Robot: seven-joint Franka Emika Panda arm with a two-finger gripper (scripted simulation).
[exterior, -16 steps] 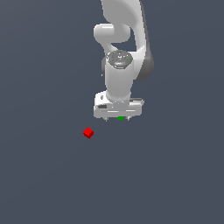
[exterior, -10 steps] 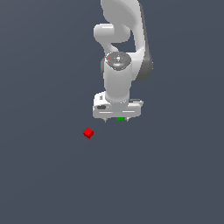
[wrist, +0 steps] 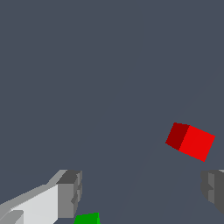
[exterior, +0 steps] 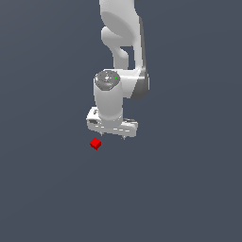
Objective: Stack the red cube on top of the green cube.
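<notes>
arm [exterior: 118, 42] — glossy white, rounded | grey joint cap | gripper [exterior: 113, 134] fingers dark grey (blocky)

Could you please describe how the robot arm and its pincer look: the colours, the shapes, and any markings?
The arm is glossy white, built of rounded, tube-like segments with darker grey bands at the joints. The wrist ends in a grey circular cap with tiny red and green dots. The pincer has a flat white boxy body; in the wrist view its fingers are white with blocky grey pads. No cables or lettering are visible.

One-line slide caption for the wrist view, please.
Open pincer above the grey floor, red cube ahead and apart, green cube just visible at the frame edge.
</notes>
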